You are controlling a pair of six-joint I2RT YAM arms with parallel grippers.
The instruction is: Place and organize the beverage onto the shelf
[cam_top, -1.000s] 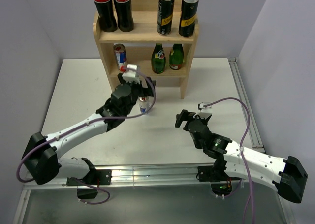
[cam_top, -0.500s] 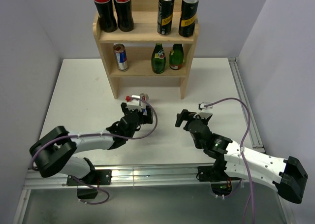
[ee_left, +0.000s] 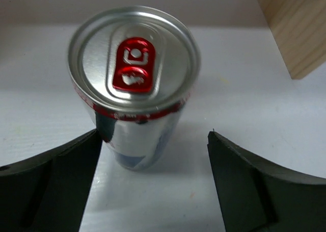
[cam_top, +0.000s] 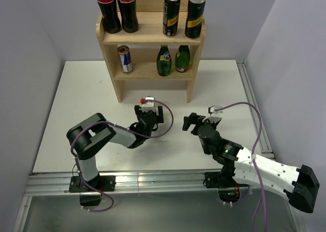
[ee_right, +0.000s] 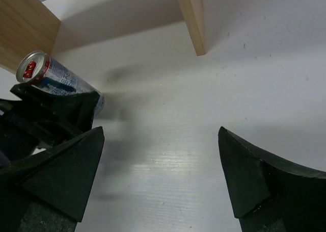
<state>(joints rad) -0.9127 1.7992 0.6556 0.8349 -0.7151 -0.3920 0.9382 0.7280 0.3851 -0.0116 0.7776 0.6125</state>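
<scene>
The can [ee_left: 133, 84] stands upright on the bench [ee_left: 244, 104], near the foot of the shelf [cam_top: 153, 35]. It sits between the left jaws, which are spread wide and not closed on it. The right jaws are wide and empty.

Table [cam_top: 86, 89]: shelf [cam_top: 153, 38] at far centre.
Top tier: two cola bottles [cam_top: 107, 10] left, two top cans [cam_top: 171, 14] right.
Middle tier: middle can [cam_top: 125, 58] left, two middle bottles [cam_top: 163, 61] right of centre.
Loose can [ee_left: 133, 79]: upright on table, before the shelf, between the left gripper's [ee_left: 153, 140] fingers.
Right gripper [ee_right: 160, 132]: right of loose can, apart from it, over the table.
</scene>
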